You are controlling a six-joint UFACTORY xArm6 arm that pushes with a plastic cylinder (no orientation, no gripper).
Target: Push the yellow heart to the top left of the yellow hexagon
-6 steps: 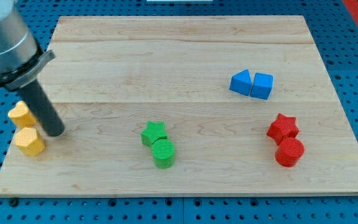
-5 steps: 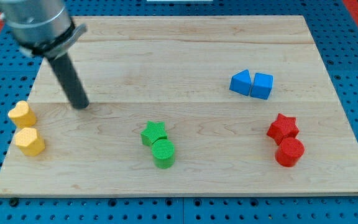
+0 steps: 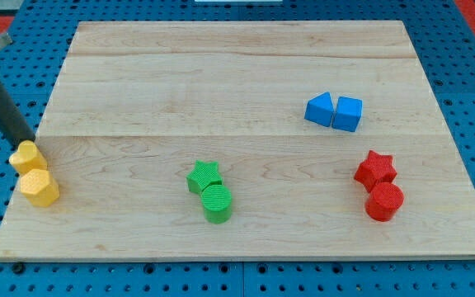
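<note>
The yellow heart [image 3: 28, 157] lies at the board's left edge, touching the yellow hexagon [image 3: 39, 187] just below it and slightly to its right. My tip [image 3: 25, 140] stands at the heart's top edge, at the view's left, with the dark rod rising up and to the left off the board.
The wooden board [image 3: 237, 74] carries a green star [image 3: 204, 176] above a green cylinder [image 3: 216, 203] at the bottom middle, a blue triangle [image 3: 320, 109] next to a blue cube [image 3: 348, 113] at the right, and a red star [image 3: 375, 169] above a red cylinder [image 3: 384, 201].
My tip moved from right of the yellow blocks up to the board's upper left, then back down-left to the heart's top edge. The heart sits slightly lower, now against the hexagon.
</note>
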